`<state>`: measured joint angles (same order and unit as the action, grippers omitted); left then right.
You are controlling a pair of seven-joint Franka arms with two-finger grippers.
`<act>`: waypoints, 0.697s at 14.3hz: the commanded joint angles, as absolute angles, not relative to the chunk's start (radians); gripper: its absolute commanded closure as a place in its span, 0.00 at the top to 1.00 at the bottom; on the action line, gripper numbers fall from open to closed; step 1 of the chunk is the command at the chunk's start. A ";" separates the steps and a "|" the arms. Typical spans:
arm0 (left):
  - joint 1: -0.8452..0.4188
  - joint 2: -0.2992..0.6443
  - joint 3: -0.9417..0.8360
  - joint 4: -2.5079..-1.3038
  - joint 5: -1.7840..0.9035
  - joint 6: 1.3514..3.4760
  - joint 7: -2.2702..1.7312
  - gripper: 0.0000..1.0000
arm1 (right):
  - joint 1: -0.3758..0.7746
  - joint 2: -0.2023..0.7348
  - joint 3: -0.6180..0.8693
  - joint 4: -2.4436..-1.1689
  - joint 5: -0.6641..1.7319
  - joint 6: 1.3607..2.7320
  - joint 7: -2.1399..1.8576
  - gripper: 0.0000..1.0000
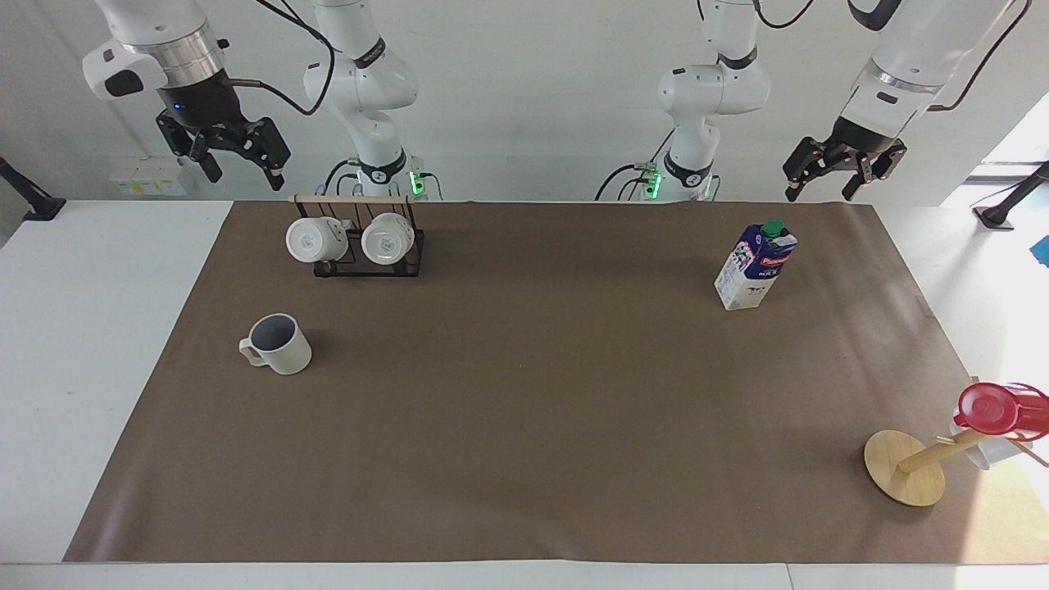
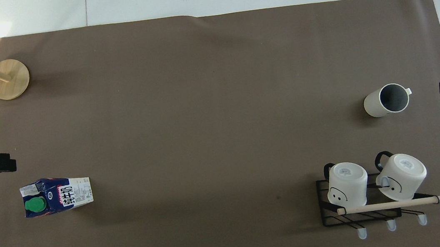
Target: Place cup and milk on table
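Observation:
The cup (image 1: 279, 345) stands upright on the brown sheet of the table (image 1: 533, 410), toward the right arm's end; the overhead view shows its dark inside (image 2: 386, 100). The milk (image 1: 756, 265) stands upright toward the left arm's end, green cap on top (image 2: 57, 196). My right gripper (image 1: 244, 175) hangs open and empty, high above the table's edge beside the mug rack. My left gripper (image 1: 819, 193) hangs open and empty, high above the table's edge near the milk. Neither touches anything.
A black wire rack (image 1: 369, 260) holding two white mugs (image 2: 347, 183) stands nearer to the robots than the cup. A wooden mug stand (image 1: 904, 467) carrying a red cup (image 1: 987, 408) stands at the corner of the sheet at the left arm's end, farther from the robots than the milk.

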<state>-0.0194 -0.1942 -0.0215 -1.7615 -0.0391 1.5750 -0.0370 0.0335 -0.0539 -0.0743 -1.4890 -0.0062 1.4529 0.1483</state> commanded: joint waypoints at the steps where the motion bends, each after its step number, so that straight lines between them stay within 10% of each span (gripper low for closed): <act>1: -0.021 -0.187 -0.020 -1.741 -0.029 1.552 -0.044 1.00 | 0.026 -0.063 -0.078 -1.490 0.011 1.448 0.133 1.00; 10: -0.021 -0.187 -0.020 -1.741 -0.029 1.552 -0.044 1.00 | 0.032 -0.003 -0.069 -1.500 -0.009 1.563 0.133 1.00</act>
